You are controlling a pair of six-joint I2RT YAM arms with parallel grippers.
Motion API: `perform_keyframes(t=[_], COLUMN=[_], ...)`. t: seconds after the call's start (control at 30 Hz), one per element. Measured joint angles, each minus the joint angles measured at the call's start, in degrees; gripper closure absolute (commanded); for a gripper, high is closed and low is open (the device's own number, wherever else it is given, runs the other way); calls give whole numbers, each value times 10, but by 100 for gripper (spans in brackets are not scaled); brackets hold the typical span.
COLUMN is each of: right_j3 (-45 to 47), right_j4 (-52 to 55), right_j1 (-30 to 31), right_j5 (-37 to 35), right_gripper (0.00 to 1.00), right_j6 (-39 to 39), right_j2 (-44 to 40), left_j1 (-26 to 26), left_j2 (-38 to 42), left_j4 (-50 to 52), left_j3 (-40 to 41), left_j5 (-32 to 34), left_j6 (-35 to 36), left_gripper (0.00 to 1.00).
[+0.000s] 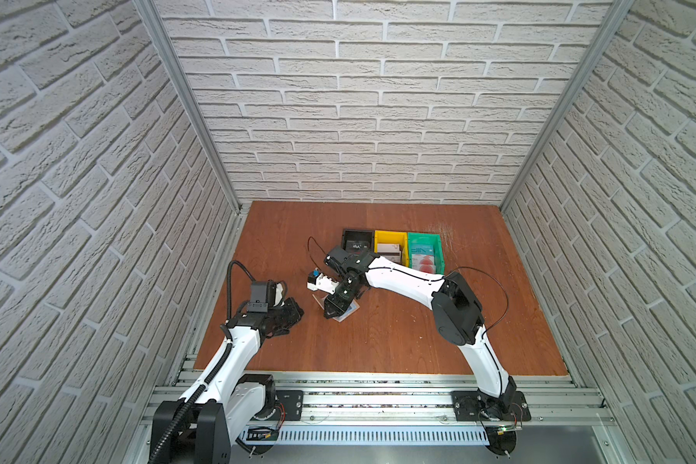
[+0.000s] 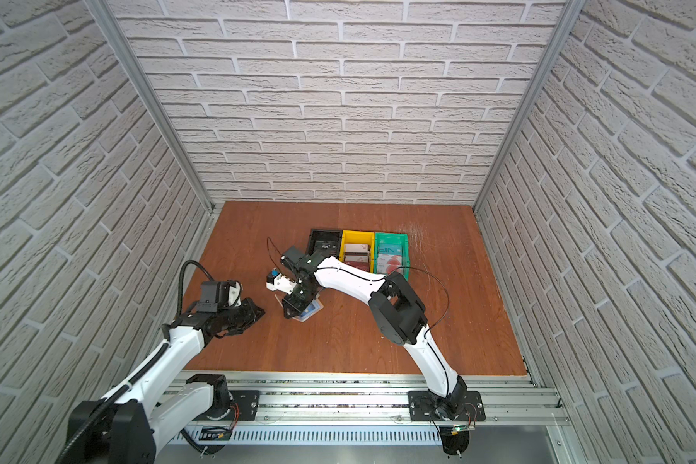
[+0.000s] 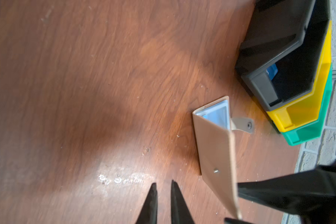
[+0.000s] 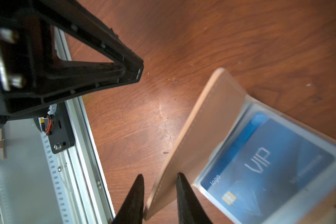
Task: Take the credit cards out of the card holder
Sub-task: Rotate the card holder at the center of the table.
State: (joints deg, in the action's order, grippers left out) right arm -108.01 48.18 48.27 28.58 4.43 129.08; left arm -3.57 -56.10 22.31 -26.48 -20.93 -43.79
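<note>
- Wooden table point(image 1: 418, 321) carries the holder point(image 3: 213, 147), open, one cover point(image 4: 208, 124) raised.
- Bins point(image 1: 391, 234) stand near the holder.
- Right gripper point(image 4: 159, 175): jaws apart astride that cover.
- Left gripper point(image 3: 162, 183) beside holder, narrowly apart, empty.
- Blue card point(image 4: 260, 164) sleeved inside holder.

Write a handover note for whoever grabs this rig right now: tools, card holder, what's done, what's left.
Left tool: barely open, empty, beside the card holder.
Right tool: open, fingers either side of the card holder's raised cover.
Card holder: open on the table; blue VIP card in its top sleeve.
Done: cards lie in the black bin, yellow bin and green bin.
Left: pull the blue card; lower sleeves are hidden, so check them.
</note>
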Motion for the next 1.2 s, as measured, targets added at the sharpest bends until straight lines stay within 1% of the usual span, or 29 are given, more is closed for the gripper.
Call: perform_keyframes(t=[0.1, 0.2, 0.3, 0.47, 0.53, 0.73, 0.93, 1.2], right_j3=[0, 0, 1, 14, 22, 29, 37, 44], right_j4=[-12, -21, -30, -49, -52, -58, -67, -74], right_j1=[0, 0, -1, -1, -1, -1, -2, -10], right_j5=[27, 50, 65, 79, 83, 89, 88, 90], right_gripper=[69, 65, 60, 58, 57, 58, 58, 59], right_j6=[-8, -16, -24, -35, -37, -41, -49, -61], right_j2=[18, 28, 29, 29, 29, 29, 33, 45], left_j1=[1, 1, 1, 1, 1, 0, -5, -21], left_j2=[0, 0, 4, 7, 6, -8, -35, -101], left_j4=[0, 2, 4, -9, -28, -133, -177, -258], left_j3=[0, 0, 0, 2, 9, 47, 49, 68], left_j5=[0, 0, 0, -6, -15, -62, -72, -79], left_j6=[0, 0, -3, -17, -29, -92, -114, -139], left_gripper=[84, 84, 84, 84, 84, 85, 85, 85])
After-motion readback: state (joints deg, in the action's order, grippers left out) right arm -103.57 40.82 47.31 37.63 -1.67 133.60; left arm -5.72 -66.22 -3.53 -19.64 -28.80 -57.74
